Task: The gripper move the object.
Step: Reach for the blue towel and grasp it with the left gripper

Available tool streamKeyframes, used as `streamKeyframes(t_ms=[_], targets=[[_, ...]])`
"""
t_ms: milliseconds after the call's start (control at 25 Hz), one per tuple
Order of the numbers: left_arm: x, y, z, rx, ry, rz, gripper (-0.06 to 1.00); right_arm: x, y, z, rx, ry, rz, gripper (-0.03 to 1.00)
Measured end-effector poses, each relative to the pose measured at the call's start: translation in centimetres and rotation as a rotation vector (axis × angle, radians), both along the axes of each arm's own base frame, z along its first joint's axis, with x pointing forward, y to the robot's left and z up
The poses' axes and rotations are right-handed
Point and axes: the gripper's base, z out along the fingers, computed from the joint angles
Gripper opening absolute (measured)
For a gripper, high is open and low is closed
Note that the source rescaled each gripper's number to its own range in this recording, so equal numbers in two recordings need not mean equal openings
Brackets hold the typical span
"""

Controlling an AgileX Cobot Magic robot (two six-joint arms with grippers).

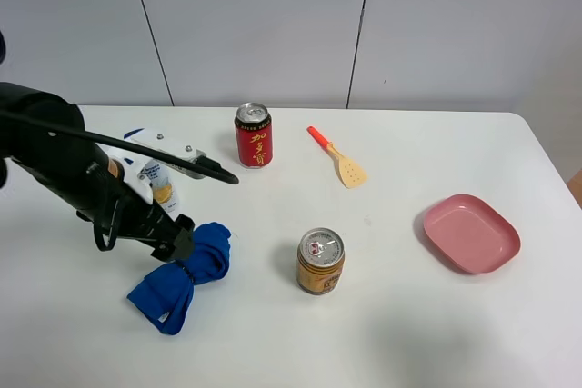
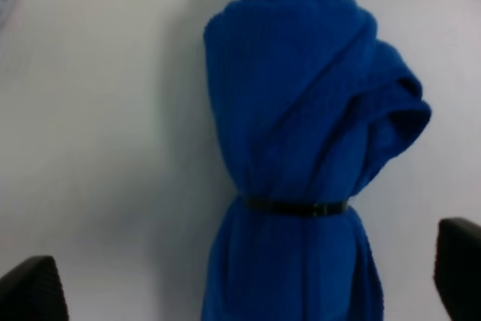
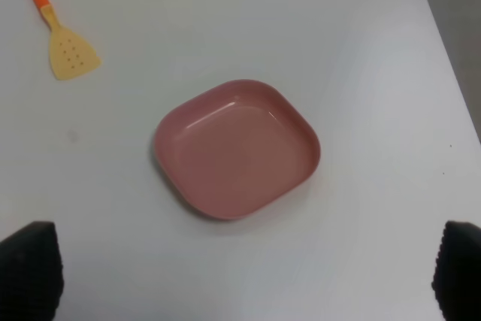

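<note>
The bright blue cloth (image 1: 185, 273) lies on the white table at the front left, bunched and cinched in the middle by a thin black band (image 2: 297, 207). My left gripper (image 1: 180, 244) is above the cloth's cinched middle. In the left wrist view the cloth (image 2: 301, 133) fills the middle and my left gripper (image 2: 244, 283) is open. Its fingertips (image 2: 30, 291) stand wide on either side of the cloth, apart from it. My right gripper (image 3: 244, 276) is open and empty, hovering above the pink plate (image 3: 237, 148); it does not show in the exterior view.
A white bottle (image 1: 156, 177) lies behind my left arm. A red can (image 1: 253, 134) stands at the back and a gold can (image 1: 320, 261) to the right of the cloth. An orange-handled spatula (image 1: 339, 160) and the pink plate (image 1: 470, 233) lie further right.
</note>
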Motion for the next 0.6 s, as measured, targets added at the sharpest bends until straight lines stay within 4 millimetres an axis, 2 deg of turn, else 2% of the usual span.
streamKeyframes(t_ms=[160, 440, 600], targets=[[0.2, -0.4, -1.5, 0.02, 0.05, -0.002, 1.0, 0.0, 0.0, 0.0, 0.0, 0.0, 0.0, 1.0], [-0.1, -2.5, -4.3, 0.039, 0.094, -0.052, 1.0, 0.0, 0.0, 0.0, 0.0, 0.0, 0.0, 1.0], [0.2, -2.7, -5.2, 0.04, 0.089, -0.051, 1.0, 0.0, 0.0, 0.0, 0.0, 0.0, 0.0, 1.0]])
